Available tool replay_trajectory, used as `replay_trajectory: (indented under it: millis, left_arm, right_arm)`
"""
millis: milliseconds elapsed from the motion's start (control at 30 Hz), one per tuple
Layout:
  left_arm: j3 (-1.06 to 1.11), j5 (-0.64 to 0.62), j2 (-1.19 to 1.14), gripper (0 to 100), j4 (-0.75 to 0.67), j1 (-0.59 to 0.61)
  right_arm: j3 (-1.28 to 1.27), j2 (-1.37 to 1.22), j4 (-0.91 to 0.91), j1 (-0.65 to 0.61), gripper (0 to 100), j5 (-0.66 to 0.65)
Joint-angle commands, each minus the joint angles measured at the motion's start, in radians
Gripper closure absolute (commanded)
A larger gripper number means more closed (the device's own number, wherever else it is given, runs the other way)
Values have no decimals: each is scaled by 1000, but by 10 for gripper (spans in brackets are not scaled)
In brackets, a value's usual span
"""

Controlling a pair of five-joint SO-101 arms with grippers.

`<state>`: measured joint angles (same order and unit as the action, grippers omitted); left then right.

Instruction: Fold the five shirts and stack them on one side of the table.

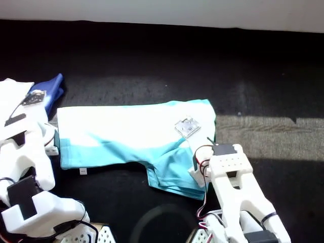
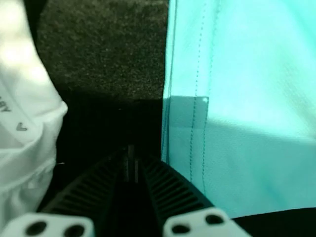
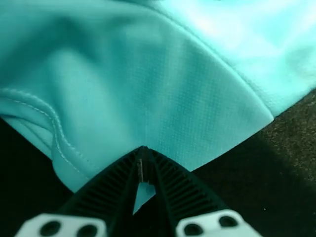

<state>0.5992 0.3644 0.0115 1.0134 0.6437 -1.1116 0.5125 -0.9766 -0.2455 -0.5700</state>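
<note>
where the teal shirt (image 1: 126, 136) lies: flat on the desk (image 1: 152, 61), long axis running arm to arm.
left fingers (image 2: 163, 185): closed, empty, just beside its hem.
right fingers (image 3: 168, 175): closed, tips on its fabric; pinch unclear.
nearer arm: right, i judge.

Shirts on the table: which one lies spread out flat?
The turquoise shirt, spread across the middle of the table. The blue shirt lies bunched at the left, beside a crumpled white garment.
</note>
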Motion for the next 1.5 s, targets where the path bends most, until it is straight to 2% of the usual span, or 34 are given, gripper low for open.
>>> replay_trajectory:
  millis: [0, 133, 233, 333, 467, 567, 667, 833, 967, 1100, 1333, 1467]
  left_arm:
    - [-56, 89, -1, 991, 14, 18]
    - [-77, 130, -88, 991, 14, 10]
    - [-140, 126, -153, 991, 37, 22]
    - [-236, 118, -157, 991, 144, 33]
    - [-410, 26, -159, 991, 353, 27]
    - [-469, 5, -159, 991, 477, -35]
    - [-447, -40, -159, 991, 532, -128]
    - [-360, -80, -159, 991, 525, -239]
    - [-272, -74, -162, 991, 434, -243]
    - [-193, -17, -171, 991, 307, -163]
    - [-177, 147, -171, 991, 198, -28]
    - [-179, 173, -183, 991, 129, 12]
  right_arm:
    - [-4, -36, 18, 41, 991, -51]
    - [-2, -27, 8, 85, 991, -87]
    - [15, 35, -71, 90, 991, -103]
    - [81, 156, -197, 85, 991, -101]
    - [183, 338, -289, 74, 991, -94]
    - [183, 378, -272, -18, 991, 17]
    - [139, 332, -214, -150, 991, 118]
    - [71, 197, -54, -216, 991, 180]
    - [48, 67, -4, -213, 991, 176]
    - [48, -19, -7, -213, 991, 176]
    - [45, -41, -22, -211, 991, 176]
    - [45, -41, -99, -211, 991, 173]
